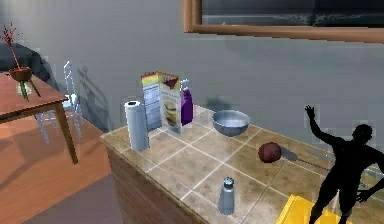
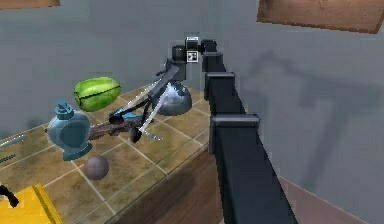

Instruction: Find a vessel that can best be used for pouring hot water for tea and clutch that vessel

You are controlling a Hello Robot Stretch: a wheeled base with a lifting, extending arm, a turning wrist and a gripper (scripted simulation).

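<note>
Arm side view: a blue vessel [image 2: 68, 132] is seated on the tiled counter [image 2: 170, 150], just left of the fingers [image 2: 138, 100]. Whether anything is held by the gripper [image 2: 130, 122] cannot be determined.

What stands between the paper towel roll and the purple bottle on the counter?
In the forward view, a tall box stands between the paper towel roll and the purple bottle.
</note>
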